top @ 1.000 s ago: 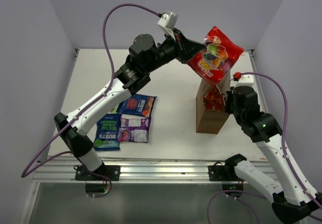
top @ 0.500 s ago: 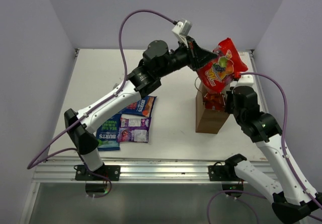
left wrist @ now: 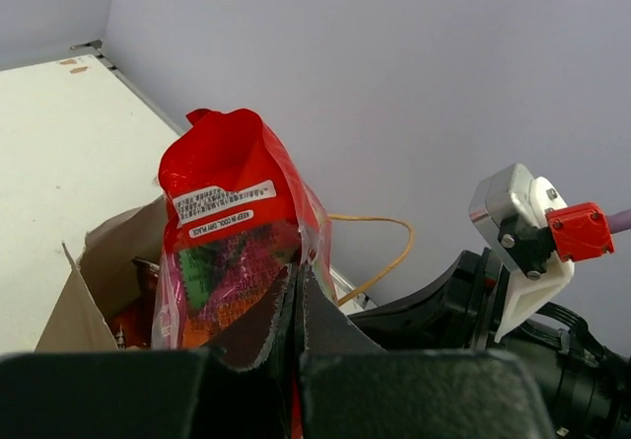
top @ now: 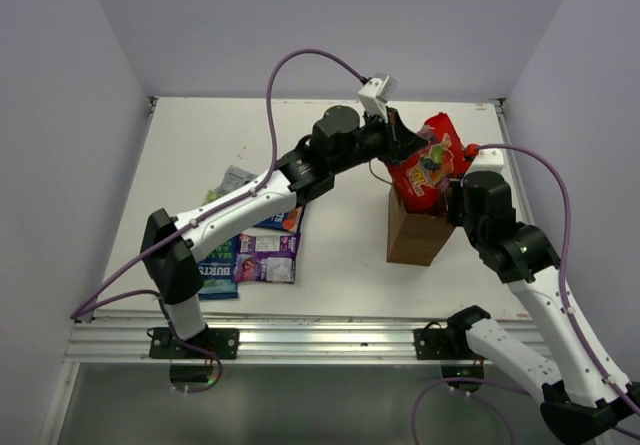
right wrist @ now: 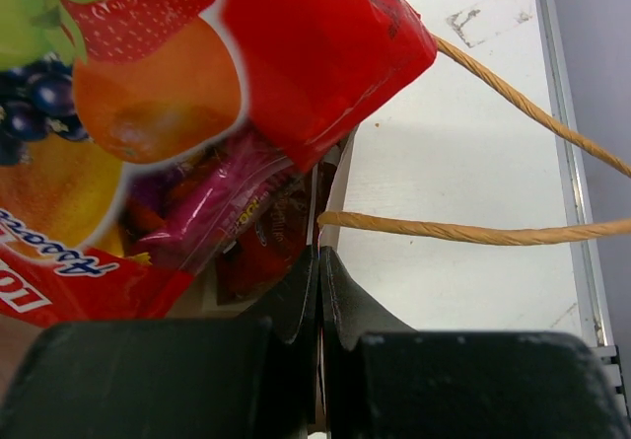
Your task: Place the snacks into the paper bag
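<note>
Red and fruit-printed, the packet [top: 430, 165] hangs over the mouth of the paper bag [top: 412, 235], which stands at 3 o'clock on the table [top: 200, 145]. The left gripper [top: 405, 148] pinches it, the right gripper [top: 452, 203] sits at the bag's 3 o'clock rim, and loose packets [top: 250, 255] lie at 8 o'clock.

Left wrist: jaws clamped tight on the packet's edge, packet rising at 12 o'clock, bag at 9 o'clock.

Right wrist: jaws pressed together on the bag's rim, packet at 11 o'clock, string handle [right wrist: 473, 232] at 3 o'clock.
</note>
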Controlling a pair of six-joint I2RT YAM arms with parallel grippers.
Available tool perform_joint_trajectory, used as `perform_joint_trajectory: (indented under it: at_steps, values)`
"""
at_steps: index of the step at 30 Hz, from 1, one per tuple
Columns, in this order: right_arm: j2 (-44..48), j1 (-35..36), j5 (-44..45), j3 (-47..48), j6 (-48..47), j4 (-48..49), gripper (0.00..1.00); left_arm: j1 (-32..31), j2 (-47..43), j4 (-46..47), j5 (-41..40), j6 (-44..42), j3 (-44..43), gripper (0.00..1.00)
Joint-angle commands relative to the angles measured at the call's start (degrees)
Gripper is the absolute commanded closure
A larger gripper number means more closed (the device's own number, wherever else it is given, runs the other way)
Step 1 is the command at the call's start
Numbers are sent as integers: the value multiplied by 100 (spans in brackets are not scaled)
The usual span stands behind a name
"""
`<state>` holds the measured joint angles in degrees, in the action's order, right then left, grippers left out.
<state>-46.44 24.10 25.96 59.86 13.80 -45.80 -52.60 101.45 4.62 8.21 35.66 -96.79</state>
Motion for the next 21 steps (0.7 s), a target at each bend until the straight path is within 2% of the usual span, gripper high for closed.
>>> perform_joint_trajectory:
  at_steps: [1, 2, 4, 8, 9, 15, 16, 18, 19, 21]
  values:
    - [12, 16, -143, -18, -71, 133, 100, -198, -170, 601, -13, 73, -120, 100]
    - [12, 16, -143, -18, -71, 124, 100, -250, -65, 558, 31, 38, -181, 100]
    - [12, 16, -143, -18, -79, 124, 100, -312, 59, 391, 111, -15, -392, 82]
    - [38, 16, -135, -18, -79, 115, 100, -488, 173, 57, -222, -313, -665, 65]
    - [38, 16, -126, -18, -79, 115, 100, -514, 165, -205, -380, -366, -718, 56]
    - [21, 16, -143, -18, -79, 124, 100, -611, -116, -1339, -2190, -832, -806, 54]
    - [20, 16, -152, -18, -79, 115, 100, -611, -299, -1437, -2705, -885, -763, 54]
    - [20, 16, -161, -18, -71, 124, 100, -602, -572, -1630, -3322, -1025, -456, 54]
    - [20, 16, -161, -18, -71, 124, 100, -594, -922, -1701, -4091, -1035, -289, 54]
    - [12, 16, -161, -18, -71, 124, 100, -541, -1327, -1789, -4799, -974, 509, 52]
